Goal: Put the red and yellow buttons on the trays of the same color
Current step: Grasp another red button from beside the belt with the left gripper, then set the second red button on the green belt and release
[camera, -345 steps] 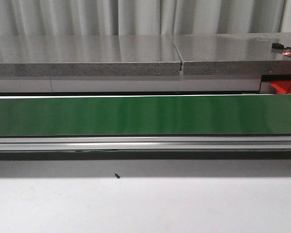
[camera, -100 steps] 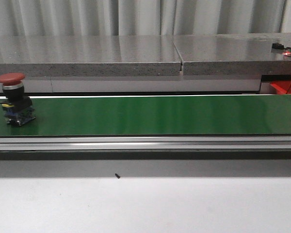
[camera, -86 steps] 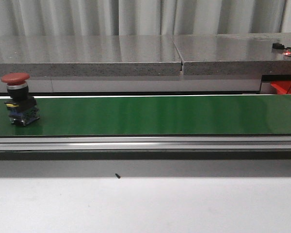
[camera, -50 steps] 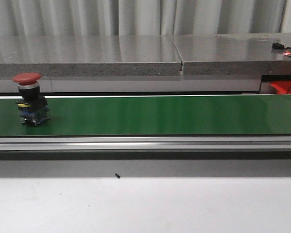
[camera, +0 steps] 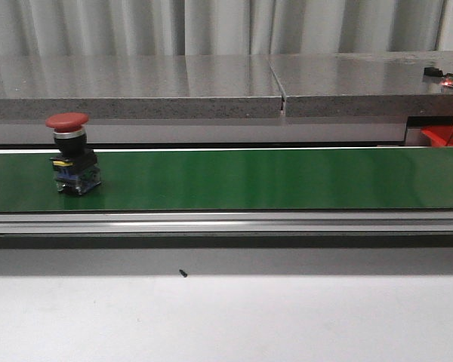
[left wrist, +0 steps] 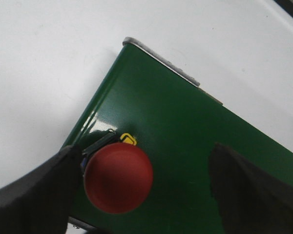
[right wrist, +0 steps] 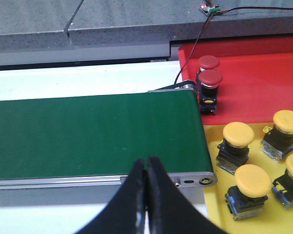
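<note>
You've got the green conveyor belt carrying one red button near its left end, below the left gripper's spread jaws, red tray holding two red buttons, yellow tray holding four yellow buttons, right gripper jaws together, empty.

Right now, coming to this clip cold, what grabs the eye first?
A lone red button stands upright near the left end of the green conveyor belt; in the left wrist view it sits below the open left gripper fingers. Past the belt's far end, two red buttons rest on a red tray and four yellow ones on a yellow tray.
</note>
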